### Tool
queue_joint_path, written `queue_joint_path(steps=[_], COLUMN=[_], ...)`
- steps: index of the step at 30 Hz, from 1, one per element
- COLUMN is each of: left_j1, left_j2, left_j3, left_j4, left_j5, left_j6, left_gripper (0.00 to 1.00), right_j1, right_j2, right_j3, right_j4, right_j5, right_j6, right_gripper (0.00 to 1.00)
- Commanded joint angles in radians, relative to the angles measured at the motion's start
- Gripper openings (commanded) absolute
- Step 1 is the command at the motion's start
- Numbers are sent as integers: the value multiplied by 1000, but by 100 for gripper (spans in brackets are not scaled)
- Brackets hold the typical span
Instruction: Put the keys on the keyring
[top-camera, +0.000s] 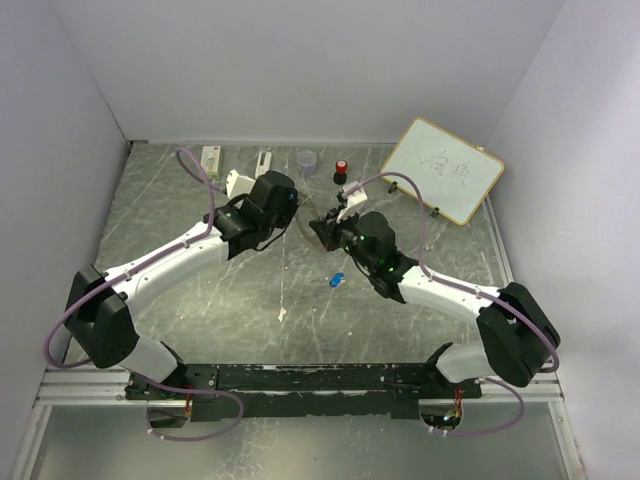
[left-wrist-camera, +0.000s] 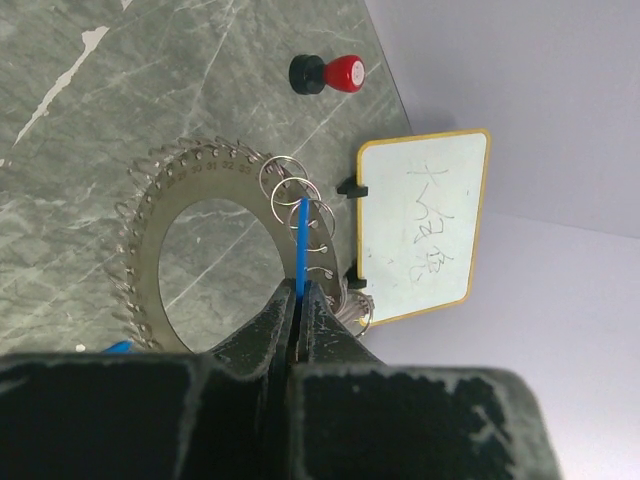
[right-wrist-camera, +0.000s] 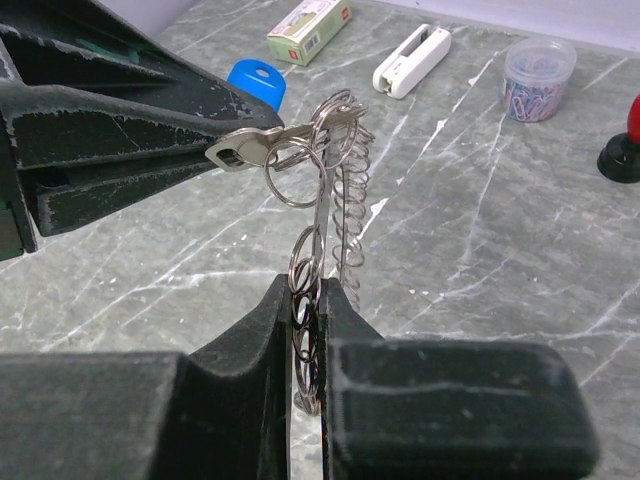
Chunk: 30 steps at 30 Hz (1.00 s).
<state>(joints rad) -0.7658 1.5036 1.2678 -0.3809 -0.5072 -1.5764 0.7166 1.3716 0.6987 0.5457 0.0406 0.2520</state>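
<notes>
My right gripper (right-wrist-camera: 312, 290) is shut on the rim of the keyring (right-wrist-camera: 322, 215), a grey toothed metal disc with small split rings, and holds it upright above the table. The ring shows face-on in the left wrist view (left-wrist-camera: 150, 250). My left gripper (left-wrist-camera: 298, 290) is shut on a blue-headed key (right-wrist-camera: 256, 82). The key's blue head is at the small rings at the keyring's top. The key shows edge-on in the left wrist view (left-wrist-camera: 301, 240). In the top view the two grippers (top-camera: 292, 203) (top-camera: 322, 228) meet mid-table. A second blue key (top-camera: 337, 280) lies on the table nearer the bases.
A red-and-black knob (top-camera: 341, 168), a clear cup of paper clips (top-camera: 307, 160), a white stapler (top-camera: 263, 160) and a small box (top-camera: 210, 156) stand along the back edge. A whiteboard (top-camera: 443, 168) leans at the back right. Walls close three sides.
</notes>
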Motion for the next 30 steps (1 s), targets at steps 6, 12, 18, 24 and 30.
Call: queue_joint_path(steps=[6,12,18,24,30], left_j1=[6,6,7,7,7], left_j2=[-107,-160,-164,-177,-239], left_j3=[-139,-202,-206,-242,-397], left_j4=[-19,-11,-2,114,496], left_j5=[-109,-162,-173,-159,-48], left_j6=[-10,-21,-4,87,343], left_gripper=[13,50,65,64,57], right_j1=[-14,-15,-15,-15,-15], right_j2=[-88,-102,-114,-124,-153], right_j3=[-24,-36,-41,-49,-65], right_j4=[24,35,41,47,66], right_j5=[117,129,123,105,54], right_j6=[-40,-46,-60,-74,-95], right_gripper=[0,0,0,0,0])
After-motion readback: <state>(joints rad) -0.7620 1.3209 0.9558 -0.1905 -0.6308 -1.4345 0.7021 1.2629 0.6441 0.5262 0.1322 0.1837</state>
